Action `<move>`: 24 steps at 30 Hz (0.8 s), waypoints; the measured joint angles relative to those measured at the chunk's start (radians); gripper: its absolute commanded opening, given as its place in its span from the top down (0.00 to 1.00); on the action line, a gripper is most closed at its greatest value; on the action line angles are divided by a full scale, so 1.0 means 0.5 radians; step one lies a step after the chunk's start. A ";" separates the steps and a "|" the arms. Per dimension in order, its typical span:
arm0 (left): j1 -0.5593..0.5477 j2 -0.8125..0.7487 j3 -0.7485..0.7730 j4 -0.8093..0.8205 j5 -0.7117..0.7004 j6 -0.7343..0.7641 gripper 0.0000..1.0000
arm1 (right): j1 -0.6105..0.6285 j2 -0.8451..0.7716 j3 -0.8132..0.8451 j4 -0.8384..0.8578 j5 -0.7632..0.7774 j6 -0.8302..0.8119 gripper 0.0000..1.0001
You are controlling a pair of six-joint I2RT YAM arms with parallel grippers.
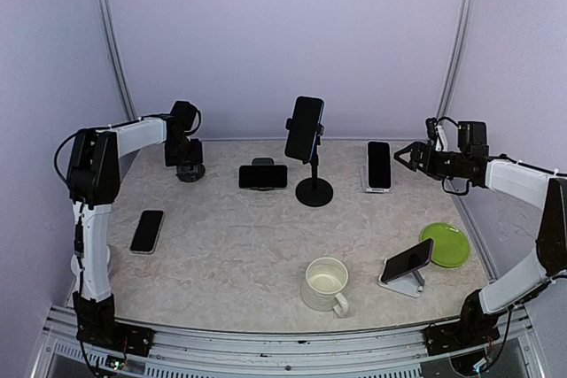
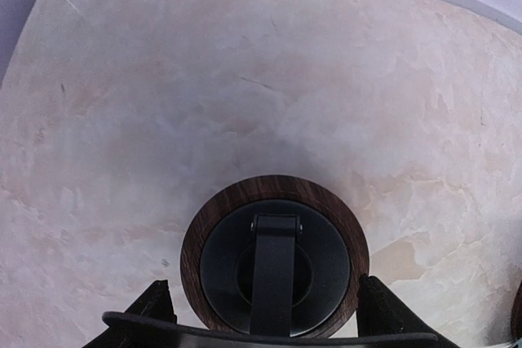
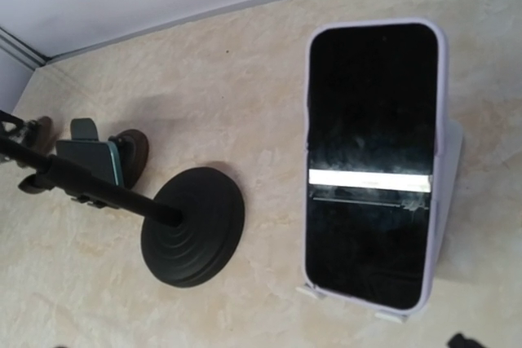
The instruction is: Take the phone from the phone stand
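Observation:
A phone in a lilac case [image 3: 371, 160] leans upright on a white stand [image 3: 451, 201] at the back right; it also shows in the top view [image 1: 379, 164]. My right gripper [image 1: 404, 156] is open and hovers just right of it, not touching. In the right wrist view only a dark fingertip [image 3: 465, 340] shows at the bottom edge. My left gripper [image 2: 269, 319] is closed on a round wood-rimmed stand [image 2: 214, 218] that carries no phone, at the back left [image 1: 189, 172].
A phone on a tall black stand [image 1: 304, 128] with a round base [image 3: 192, 226] stands mid-back. A landscape phone [image 1: 263, 176] sits on a small stand. Another phone [image 1: 407, 261] rests on a front-right stand. A loose phone [image 1: 147, 231], a cup [image 1: 324, 282] and a green plate [image 1: 446, 244] lie around.

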 measured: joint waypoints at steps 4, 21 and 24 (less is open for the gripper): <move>0.169 -0.150 -0.095 0.010 0.116 0.177 0.48 | -0.001 0.001 -0.001 0.003 -0.014 0.002 0.00; 0.485 -0.453 -0.669 0.037 0.464 0.580 0.54 | -0.001 0.000 -0.069 0.111 -0.064 0.098 0.00; 0.485 -0.481 -0.709 0.063 0.476 0.617 0.44 | -0.001 0.000 -0.073 0.124 -0.074 0.112 0.00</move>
